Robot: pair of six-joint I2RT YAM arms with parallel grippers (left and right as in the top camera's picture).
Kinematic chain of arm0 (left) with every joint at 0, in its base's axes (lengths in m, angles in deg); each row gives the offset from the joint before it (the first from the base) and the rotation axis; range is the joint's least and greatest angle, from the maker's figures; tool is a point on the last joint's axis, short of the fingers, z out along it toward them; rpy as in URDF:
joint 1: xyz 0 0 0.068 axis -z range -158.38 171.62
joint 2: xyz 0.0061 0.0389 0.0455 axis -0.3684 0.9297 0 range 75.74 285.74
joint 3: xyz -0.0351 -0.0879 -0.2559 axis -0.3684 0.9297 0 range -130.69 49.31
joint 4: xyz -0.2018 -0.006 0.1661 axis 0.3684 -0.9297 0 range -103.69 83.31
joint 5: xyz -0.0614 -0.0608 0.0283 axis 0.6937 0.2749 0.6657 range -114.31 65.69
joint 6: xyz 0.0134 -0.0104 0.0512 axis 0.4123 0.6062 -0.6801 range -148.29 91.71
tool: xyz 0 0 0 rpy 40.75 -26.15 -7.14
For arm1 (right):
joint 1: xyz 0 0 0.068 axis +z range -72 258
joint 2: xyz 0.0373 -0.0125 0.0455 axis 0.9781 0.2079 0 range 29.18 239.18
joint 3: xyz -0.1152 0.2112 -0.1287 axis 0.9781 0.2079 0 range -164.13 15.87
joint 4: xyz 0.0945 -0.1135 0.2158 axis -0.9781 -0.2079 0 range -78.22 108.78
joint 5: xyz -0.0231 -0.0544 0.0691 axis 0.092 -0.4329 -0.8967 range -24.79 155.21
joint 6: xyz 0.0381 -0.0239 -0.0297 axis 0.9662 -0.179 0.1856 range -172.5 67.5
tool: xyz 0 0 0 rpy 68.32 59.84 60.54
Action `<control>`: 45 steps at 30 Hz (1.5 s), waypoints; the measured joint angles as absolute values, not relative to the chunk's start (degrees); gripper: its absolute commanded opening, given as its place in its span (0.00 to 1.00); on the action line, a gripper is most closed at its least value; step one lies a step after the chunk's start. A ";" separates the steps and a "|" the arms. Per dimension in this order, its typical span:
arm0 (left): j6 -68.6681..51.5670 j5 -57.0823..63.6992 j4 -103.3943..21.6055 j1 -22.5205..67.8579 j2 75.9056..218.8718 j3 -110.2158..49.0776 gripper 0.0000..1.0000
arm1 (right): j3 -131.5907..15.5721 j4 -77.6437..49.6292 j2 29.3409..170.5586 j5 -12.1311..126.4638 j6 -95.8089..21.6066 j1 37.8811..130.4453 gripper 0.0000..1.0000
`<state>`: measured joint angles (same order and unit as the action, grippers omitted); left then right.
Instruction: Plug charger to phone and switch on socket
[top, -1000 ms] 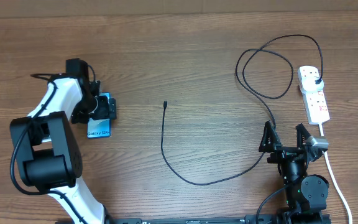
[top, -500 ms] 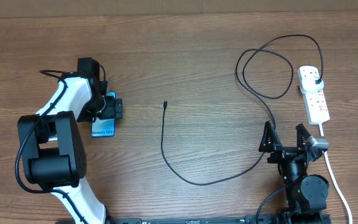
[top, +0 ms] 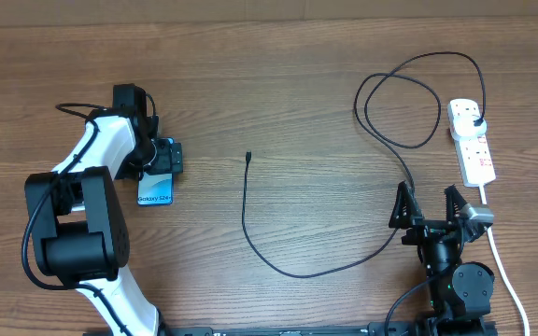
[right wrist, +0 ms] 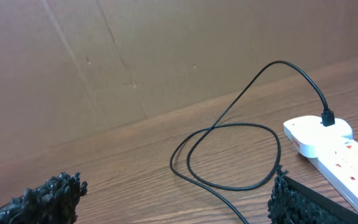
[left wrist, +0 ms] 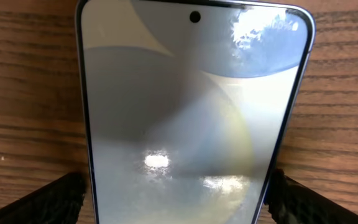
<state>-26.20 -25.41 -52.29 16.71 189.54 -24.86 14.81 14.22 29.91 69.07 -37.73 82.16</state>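
Observation:
The phone point(top: 155, 189) lies flat on the table at the left, blue screen up, and fills the left wrist view point(left wrist: 191, 112). My left gripper point(top: 162, 159) sits over its far end, with a finger against each long edge point(left wrist: 178, 190). The charger, a thin black cable point(top: 278, 268), lies loose at the centre with its connector tip point(top: 248, 156) free. Its black plug point(top: 475, 121) sits in the white socket strip point(top: 479, 159), as the right wrist view also shows point(right wrist: 328, 117). My right gripper point(top: 429, 201) is open and empty near the front edge.
The cable loops point(right wrist: 229, 127) on the table left of the socket strip point(right wrist: 334, 152). The strip's white cord point(top: 502, 261) runs toward the front edge beside my right arm. A brown cardboard wall stands behind the table.
My left gripper and the phone shifted a little to the right from one second ago, then stayed still. The right arm and the cable have not moved.

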 measured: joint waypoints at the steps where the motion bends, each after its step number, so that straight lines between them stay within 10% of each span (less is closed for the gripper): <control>1: -26.05 -25.39 -52.27 16.71 189.54 -24.86 0.91 | 14.81 14.18 29.91 69.09 -37.76 82.16 1.00; 45: -25.22 -23.64 -57.74 16.71 190.63 -31.03 0.82 | 14.81 14.22 29.91 69.07 -37.71 82.16 1.00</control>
<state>-25.22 -23.64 -57.74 16.71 190.63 -31.03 14.81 14.22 29.91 69.07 -37.71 82.16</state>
